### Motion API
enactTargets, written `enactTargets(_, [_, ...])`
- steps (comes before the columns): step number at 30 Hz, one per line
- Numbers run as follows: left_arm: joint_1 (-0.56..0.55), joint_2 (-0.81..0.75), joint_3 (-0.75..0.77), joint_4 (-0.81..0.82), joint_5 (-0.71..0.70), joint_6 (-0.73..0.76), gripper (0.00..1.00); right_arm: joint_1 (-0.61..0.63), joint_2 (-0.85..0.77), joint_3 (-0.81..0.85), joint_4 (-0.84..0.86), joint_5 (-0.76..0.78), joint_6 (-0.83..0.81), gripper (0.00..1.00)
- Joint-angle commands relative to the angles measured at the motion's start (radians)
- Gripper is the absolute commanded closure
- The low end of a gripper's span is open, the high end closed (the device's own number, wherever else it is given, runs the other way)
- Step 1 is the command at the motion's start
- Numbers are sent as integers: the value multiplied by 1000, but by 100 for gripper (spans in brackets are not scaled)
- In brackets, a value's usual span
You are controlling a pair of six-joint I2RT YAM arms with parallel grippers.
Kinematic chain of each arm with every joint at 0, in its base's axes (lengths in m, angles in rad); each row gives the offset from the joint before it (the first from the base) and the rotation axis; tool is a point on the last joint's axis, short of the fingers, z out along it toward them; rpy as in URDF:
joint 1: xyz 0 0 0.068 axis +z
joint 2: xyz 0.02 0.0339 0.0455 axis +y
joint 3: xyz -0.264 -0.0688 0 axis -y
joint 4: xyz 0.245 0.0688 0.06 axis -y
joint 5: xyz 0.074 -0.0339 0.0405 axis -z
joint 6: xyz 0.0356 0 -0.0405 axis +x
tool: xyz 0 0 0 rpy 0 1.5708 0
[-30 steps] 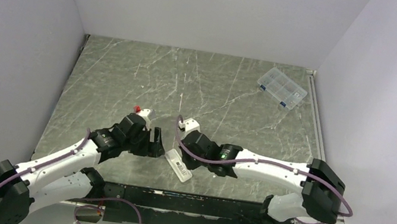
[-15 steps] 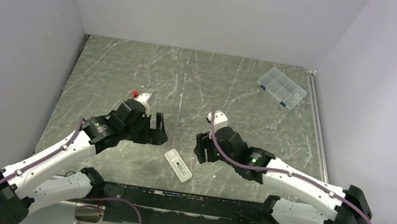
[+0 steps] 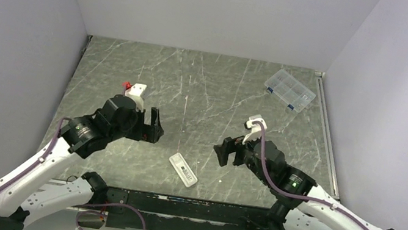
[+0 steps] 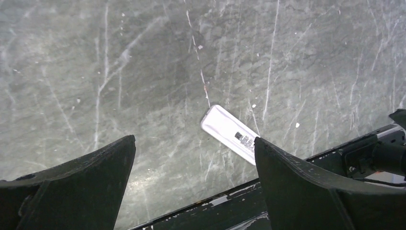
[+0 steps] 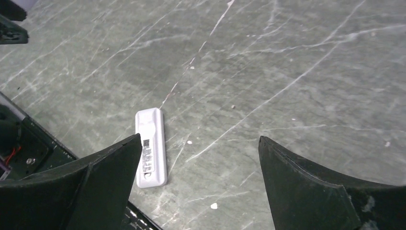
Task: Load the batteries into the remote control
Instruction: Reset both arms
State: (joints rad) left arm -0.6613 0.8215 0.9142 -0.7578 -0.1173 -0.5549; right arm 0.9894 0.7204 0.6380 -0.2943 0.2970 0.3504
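The remote control (image 3: 183, 170) is a slim white bar with a dark label, lying flat on the marble table near its front edge; nothing touches it. My left gripper (image 3: 148, 128) hovers up and to the left of it, open and empty. My right gripper (image 3: 230, 154) hovers to the right of it, also open and empty. In the left wrist view the remote control (image 4: 230, 134) lies just beyond the right fingertip of the left gripper (image 4: 194, 139). In the right wrist view the remote control (image 5: 151, 146) lies beside the left fingertip of the right gripper (image 5: 200, 138). No batteries are in view.
A clear compartmented plastic box (image 3: 289, 90) stands at the table's far right. A black rail (image 3: 187, 205) runs along the near edge just below the remote. White walls close in the table (image 3: 205, 90) on three sides.
Both arms have drawn back from the remote, the left one up and leftward, the right one to the right. The right gripper has opened. The remote has stayed in place.
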Motion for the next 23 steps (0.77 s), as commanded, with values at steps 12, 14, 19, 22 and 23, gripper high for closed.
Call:
enactTargets(12, [3, -144, 61, -43, -100, 78, 1, -5, -275, -67, -25, 227, -35, 0])
enactTargets(14, [3, -162, 64, -43, -107, 76, 1, -5, -294, -73, -19, 227, -37, 0])
enactTargets(19, [3, -194, 60, -46, -99, 87, 1, -5, -297, -77, -17, 225, -36, 0])
enactTargets(22, [3, -180, 56, -63, -72, 84, 1, -5, -291, -80, -13, 222, -39, 0])
enactTargets(23, [3, -179, 48, -63, -70, 79, 1, -5, -289, -80, -13, 222, -39, 0])
